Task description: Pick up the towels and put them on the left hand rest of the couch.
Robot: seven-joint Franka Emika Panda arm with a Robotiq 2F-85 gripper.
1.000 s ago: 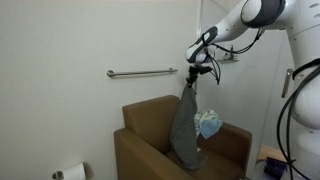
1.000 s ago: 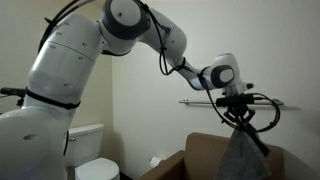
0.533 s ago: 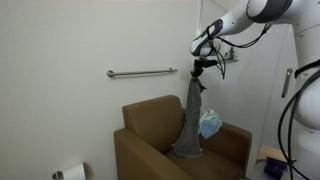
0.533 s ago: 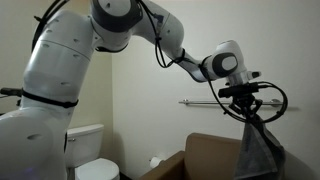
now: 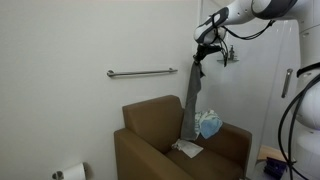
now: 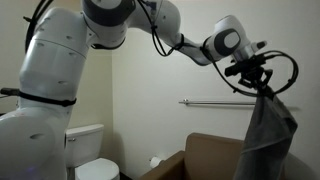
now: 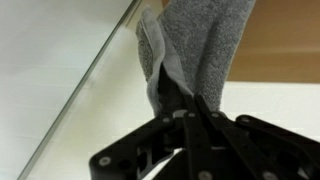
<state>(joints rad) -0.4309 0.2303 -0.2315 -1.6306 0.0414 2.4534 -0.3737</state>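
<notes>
My gripper [image 5: 203,50] is shut on the top of a long grey towel [image 5: 192,100] and holds it high above the brown couch [image 5: 150,135]. The towel hangs straight down, its lower end near the seat. In an exterior view the gripper [image 6: 262,88] holds the grey towel [image 6: 268,135] up over the couch back [image 6: 212,152]. In the wrist view the shut fingers [image 7: 182,100] pinch the grey towel [image 7: 195,45]. A light blue towel [image 5: 209,124] lies on the seat by the right arm rest. A small white cloth [image 5: 187,149] lies at the back of the seat.
A metal grab bar [image 5: 141,72] runs along the wall above the couch and also shows in an exterior view [image 6: 205,102]. A toilet [image 6: 90,150] stands left of the couch. A toilet paper roll [image 5: 70,173] hangs low on the wall.
My gripper has risen and moved slightly right with the grey towel, pulling it up off the seat until it hangs stretched out. The white cloth on the seat is now uncovered.
</notes>
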